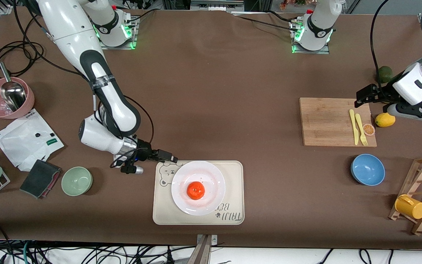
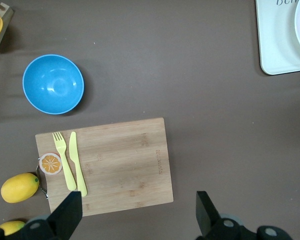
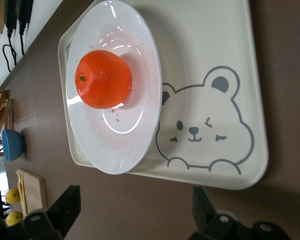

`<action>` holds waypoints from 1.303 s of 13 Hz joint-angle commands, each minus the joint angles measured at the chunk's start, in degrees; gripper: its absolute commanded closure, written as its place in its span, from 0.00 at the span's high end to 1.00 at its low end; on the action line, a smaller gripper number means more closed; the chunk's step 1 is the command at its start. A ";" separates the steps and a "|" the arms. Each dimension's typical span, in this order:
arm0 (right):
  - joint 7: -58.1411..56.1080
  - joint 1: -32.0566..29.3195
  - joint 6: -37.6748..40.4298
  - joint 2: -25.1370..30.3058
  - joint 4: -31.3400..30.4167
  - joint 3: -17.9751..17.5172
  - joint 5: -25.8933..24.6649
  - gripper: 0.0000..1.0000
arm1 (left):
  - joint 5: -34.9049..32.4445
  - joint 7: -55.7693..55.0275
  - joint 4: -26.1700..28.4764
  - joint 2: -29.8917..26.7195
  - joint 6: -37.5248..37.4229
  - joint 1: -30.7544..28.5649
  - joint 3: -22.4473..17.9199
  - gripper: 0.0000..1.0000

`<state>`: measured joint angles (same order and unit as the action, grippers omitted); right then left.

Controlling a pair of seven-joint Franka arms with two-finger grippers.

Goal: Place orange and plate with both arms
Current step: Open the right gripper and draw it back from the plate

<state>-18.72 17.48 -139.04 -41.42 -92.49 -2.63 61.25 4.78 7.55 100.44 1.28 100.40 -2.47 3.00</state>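
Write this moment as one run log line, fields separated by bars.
orange: on plate | plate: on tray | right tool: open, beside tray | left tool: open, over cutting board

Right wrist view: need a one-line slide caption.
Open right gripper beside the bear-print tray, where the orange sits on the white plate.

Two glossy white arms (image 1: 112, 106) with dark grey joints, black tools, trailing black cables, green-lit bases (image 1: 117, 35).

Bare tabletop (image 1: 211, 110) lies open between tray (image 1: 233, 172) and cutting board (image 1: 324, 121); the right pincer (image 1: 169, 158) crowds the tray's corner.
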 commanded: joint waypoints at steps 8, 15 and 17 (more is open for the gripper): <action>4.48 0.19 22.57 8.72 -2.17 11.41 -27.04 0.99 | -1.17 0.89 -2.00 0.65 -2.23 -0.16 -0.10 1.00; 5.18 0.19 35.12 11.72 2.03 14.14 -48.56 1.00 | -3.89 0.80 -3.31 0.65 -2.23 -0.08 0.16 1.00; 8.33 0.45 40.31 12.85 4.50 14.67 -52.62 1.00 | -4.60 0.63 -3.49 0.65 -3.10 0.10 0.68 1.00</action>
<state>-13.32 17.35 -103.55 -30.19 -90.12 11.53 12.18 2.13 7.55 99.12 1.29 99.43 -2.58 3.06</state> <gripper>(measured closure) 0.000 0.000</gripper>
